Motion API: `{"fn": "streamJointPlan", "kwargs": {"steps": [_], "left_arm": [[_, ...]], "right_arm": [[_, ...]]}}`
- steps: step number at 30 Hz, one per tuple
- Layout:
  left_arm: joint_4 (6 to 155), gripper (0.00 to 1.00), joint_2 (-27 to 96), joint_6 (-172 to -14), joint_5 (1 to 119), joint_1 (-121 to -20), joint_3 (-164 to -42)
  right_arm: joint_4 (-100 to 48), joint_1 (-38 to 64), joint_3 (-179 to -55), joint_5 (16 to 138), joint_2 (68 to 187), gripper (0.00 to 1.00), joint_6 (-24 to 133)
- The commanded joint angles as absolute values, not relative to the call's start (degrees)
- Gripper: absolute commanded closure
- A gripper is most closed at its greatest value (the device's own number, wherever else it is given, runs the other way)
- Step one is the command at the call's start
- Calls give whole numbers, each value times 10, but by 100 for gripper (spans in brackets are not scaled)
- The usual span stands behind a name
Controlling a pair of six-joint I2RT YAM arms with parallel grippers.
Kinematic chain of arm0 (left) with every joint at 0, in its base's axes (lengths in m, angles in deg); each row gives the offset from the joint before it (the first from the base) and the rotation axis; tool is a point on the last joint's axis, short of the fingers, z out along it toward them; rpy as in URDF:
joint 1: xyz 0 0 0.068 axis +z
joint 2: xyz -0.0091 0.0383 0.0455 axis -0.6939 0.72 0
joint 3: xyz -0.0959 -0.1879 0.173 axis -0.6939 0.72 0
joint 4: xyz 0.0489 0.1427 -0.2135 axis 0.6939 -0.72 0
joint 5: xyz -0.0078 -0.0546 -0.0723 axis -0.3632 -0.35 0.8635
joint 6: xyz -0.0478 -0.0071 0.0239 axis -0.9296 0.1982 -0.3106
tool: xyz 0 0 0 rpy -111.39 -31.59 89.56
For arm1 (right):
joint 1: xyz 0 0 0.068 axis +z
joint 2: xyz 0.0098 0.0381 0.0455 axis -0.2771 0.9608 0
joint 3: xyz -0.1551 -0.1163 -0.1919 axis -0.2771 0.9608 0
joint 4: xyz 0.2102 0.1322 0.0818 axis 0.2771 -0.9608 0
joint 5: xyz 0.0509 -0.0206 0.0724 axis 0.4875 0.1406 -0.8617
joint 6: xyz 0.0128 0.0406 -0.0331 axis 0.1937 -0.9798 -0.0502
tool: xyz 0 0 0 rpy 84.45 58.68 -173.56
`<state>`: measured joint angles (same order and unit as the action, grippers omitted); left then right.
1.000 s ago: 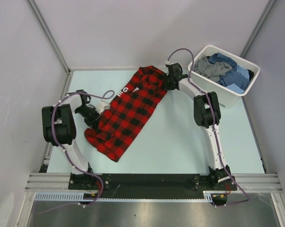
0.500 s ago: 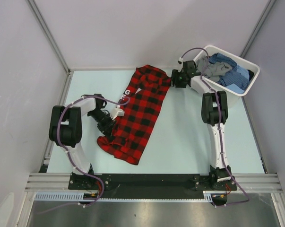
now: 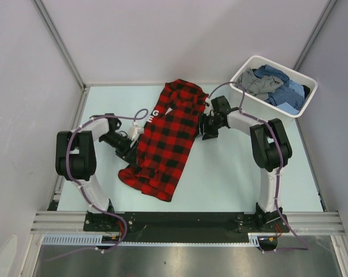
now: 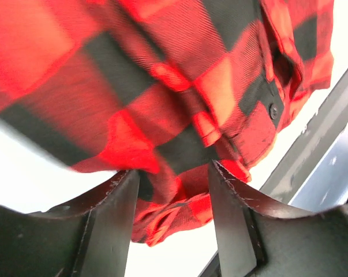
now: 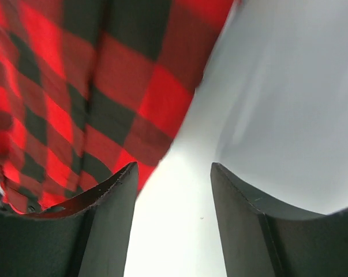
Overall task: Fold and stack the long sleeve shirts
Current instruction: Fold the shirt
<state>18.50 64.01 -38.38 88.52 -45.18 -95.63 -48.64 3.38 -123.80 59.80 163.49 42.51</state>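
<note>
Laying out the red-and-black check shirt already folded lengthways into a strip is, in my judgement, the step in hand. The shirt lies lengthways on the desk between the two arms, with the collar end far from the bases and the hem end near. The near end is bunched, and the body sits at a slant rather than square.

Left end effector: jaws parted, low against the shirt's left edge, close to the near end. Its wrist view shows check cloth across the gap at the fingertips. That view is blurred, so I cannot confirm whether the cloth sits between the jaws or just past them.

Right end effector: jaws parted, nothing between them. It sits over bare desk just beside the shirt's right edge, toward the collar half.

The other shirts, blue check and grey, are heaped in the white tub at the far right corner. No folded stack is visible, so I rate the task as early.

Next move, as I read it:
1. Bring each end effector onto its own edge of the shirt.
2. Close on the cloth only, not on the desk.
3. Draw the edges outward to flatten the bunched hem end before any further fold is made.
</note>
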Motion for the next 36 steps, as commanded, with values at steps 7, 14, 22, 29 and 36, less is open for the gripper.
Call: {"fn": "streamJointPlan", "kwargs": {"steps": [7,14,22,29,36], "left_arm": [[257,42,521,-461,943,-377,-982],[290,41,423,-494,932,-346,-942],[309,41,355,-514,947,-346,-895],[305,39,327,-483,940,-346,-863],[312,39,321,-481,940,-346,-862]], "right_arm": [[-422,100,-1116,565,1594,43,362],[-347,132,-1007,532,1567,45,283],[-286,141,-931,523,1551,75,223],[-263,148,-937,509,1543,64,195],[-218,178,-931,521,1564,78,178]]}}
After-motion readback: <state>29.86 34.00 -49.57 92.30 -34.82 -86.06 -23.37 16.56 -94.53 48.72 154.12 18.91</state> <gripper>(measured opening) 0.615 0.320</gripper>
